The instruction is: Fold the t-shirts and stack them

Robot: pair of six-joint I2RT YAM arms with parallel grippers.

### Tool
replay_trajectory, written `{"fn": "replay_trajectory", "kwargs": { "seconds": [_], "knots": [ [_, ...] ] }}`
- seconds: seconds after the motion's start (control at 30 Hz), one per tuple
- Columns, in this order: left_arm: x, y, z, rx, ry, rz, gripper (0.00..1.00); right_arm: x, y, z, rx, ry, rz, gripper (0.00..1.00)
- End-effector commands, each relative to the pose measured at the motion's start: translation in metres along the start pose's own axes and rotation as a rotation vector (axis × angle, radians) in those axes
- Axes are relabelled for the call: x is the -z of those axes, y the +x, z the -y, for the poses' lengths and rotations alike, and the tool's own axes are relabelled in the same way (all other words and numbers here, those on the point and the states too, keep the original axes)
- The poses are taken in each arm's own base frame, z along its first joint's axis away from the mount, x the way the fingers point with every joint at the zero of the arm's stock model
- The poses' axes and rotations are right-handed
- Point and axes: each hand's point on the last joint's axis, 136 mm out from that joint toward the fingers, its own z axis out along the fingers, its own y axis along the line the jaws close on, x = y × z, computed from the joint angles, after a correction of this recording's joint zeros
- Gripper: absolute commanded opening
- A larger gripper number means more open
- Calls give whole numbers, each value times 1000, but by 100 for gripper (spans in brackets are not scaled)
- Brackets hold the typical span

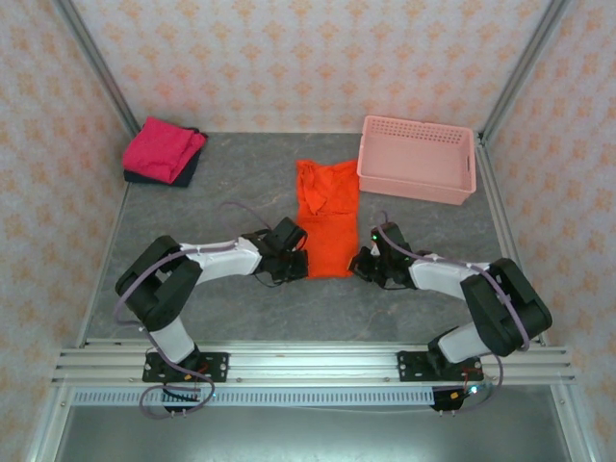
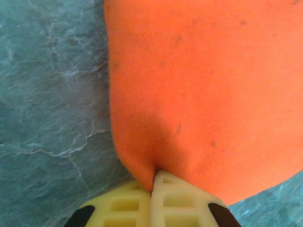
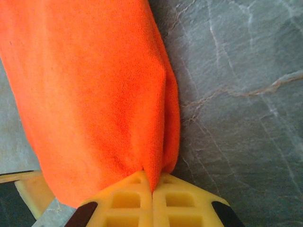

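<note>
Left end effector [image 2: 152, 182]: jaws pressed together, pinching a fold of the orange t-shirt [image 2: 203, 94] at the tips. Left wrist view: the cloth bunches into the pinch at 6 o'clock and spreads toward 12 and 3. The grey marbled counter [image 2: 47, 104] is bare from 7 to 11 o'clock.

Right end effector [image 3: 152, 187]: jaws likewise closed tight, clamped on the same shirt's edge. Right wrist view: the cloth runs as a broad, mostly flat sheet from the pinch at 6 o'clock up to 11 o'clock. The counter is bare from 12 to 4 o'clock.

Top view: both end effectors sit at the shirt's near hem, the left on the 7 o'clock corner and the right on the 5 o'clock corner, facing each other across it. The shirt lies at counter centre as a narrow strip, long axis 12 to 6. Its far end is crumpled and its near part flat. Left arm [image 1: 207, 260] comes in from 8 o'clock, right arm [image 1: 443, 274] from 4 o'clock.

Magenta t-shirt [image 1: 164, 146]: folded, at 10 o'clock in the far-left corner of the counter. It lies on top of the dark navy t-shirt [image 1: 188, 175], whose edge shows along its near and right sides. Both are well apart from the orange one.

Pink lattice basket [image 1: 416, 185]: at 1 o'clock, far right. Its near-left corner is just beside the shirt's crumpled end; can't tell if they touch.
</note>
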Motion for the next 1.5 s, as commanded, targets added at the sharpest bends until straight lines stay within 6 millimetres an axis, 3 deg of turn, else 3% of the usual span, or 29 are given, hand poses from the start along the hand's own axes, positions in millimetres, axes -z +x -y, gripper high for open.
{"fn": "replay_trajectory", "kwargs": {
  "seconds": [0.0, 0.13, 0.4, 0.7, 0.93, 1.13, 1.47],
  "knots": [
    [4, -4, 10, -27, 23, 11, 0, 7, -3, -7, 23, -12, 23, 0],
    [18, -7, 13, -42, 20, 31, 0, 17, -4, -18, 34, -42, 34, 0],
    [66, -1, -7, -104, -93, 66, 0, 60, -3, -28, 109, -27, 87, 0],
    [104, 36, -22, -135, -129, 33, 0, 91, 45, -23, 130, -15, 21, 0],
    [142, 54, -27, -118, -110, 57, 0, 124, 76, -34, 148, -69, -13, 0],
    [168, 29, -6, -169, -100, 159, 0, 146, 49, -67, 236, -97, 97, 0],
    [174, -44, 30, -262, -153, 269, 0, 134, -28, -99, 279, -67, 177, 0]
  ]
}}
